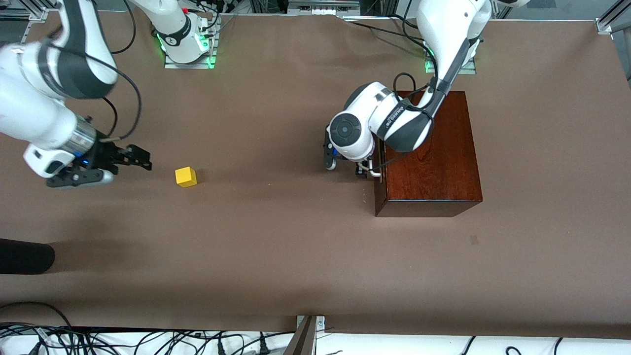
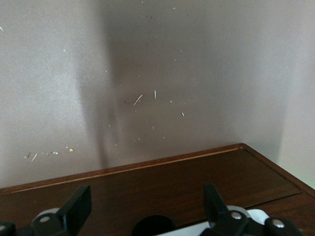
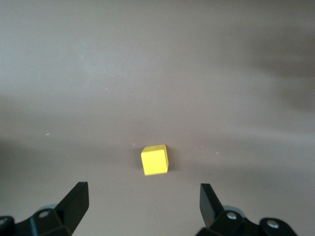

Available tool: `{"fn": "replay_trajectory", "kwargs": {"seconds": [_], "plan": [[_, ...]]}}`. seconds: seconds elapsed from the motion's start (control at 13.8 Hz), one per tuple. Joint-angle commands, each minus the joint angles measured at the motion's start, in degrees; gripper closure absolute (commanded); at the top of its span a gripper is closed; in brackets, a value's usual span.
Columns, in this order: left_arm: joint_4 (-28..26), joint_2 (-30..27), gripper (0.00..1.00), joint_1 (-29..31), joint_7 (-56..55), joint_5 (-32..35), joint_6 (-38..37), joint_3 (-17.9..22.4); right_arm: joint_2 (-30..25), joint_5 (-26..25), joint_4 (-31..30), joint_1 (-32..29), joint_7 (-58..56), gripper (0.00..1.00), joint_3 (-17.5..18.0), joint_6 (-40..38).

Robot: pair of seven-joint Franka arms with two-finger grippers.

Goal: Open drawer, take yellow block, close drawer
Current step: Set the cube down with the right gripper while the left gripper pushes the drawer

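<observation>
Nearest the front camera, a wide strip of bare brown table (image 1: 276,276) is being left open, with just a dark rounded shape (image 1: 24,256) poking in at the edge toward the right arm's end.

A bit farther back, the yellow block (image 1: 186,177) is being left sitting by itself on the tabletop, out of the box entirely and toward the right arm's end, with free table on all sides. The right gripper (image 1: 140,158) is being held high just beside it, on the side of the right arm's end, not touching. In the right wrist view the block (image 3: 155,160) is being framed between the two fingers (image 3: 74,201), which are being kept spread wide apart with nothing between them.

Toward the left arm's end, the dark wooden box (image 1: 434,158) is being kept well apart from the block, with lots of clear table between them. The drawer (image 1: 379,185) is looking pushed in, its front flush with the box edge. The white handle (image 1: 370,170) is being met by the left gripper (image 1: 364,170), right at the drawer front. In the left wrist view its fingers (image 2: 216,201) are being held apart over the box's polished top (image 2: 162,187), and whether the handle is actually being touched can't be told.
</observation>
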Motion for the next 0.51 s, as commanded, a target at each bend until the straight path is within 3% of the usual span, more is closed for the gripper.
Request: {"fn": "replay_trajectory", "kwargs": {"seconds": [0.0, 0.15, 0.29, 0.44], "plan": [[-1.37, -1.59, 0.00, 0.50, 3.02, 1.61, -1.18, 0.20, 0.36, -0.11, 10.95, -0.21, 0.53, 0.00, -0.66, -10.63], [-0.75, -1.76, 0.00, 0.42, 2.68, 0.83, -0.83, -0.15, 0.36, -0.46, 15.63, -0.21, 0.62, 0.00, -0.75, -15.66], [0.82, -3.07, 0.00, 0.07, 1.53, -0.40, -0.48, -0.59, 0.19, -0.81, 16.26, -0.12, 0.62, 0.00, -0.84, -17.34], [1.88, -5.62, 0.00, 0.41, -1.88, -7.31, -0.56, -0.59, -0.78, -2.56, 17.58, 0.14, 2.01, 0.00, -0.32, -20.67]]}}
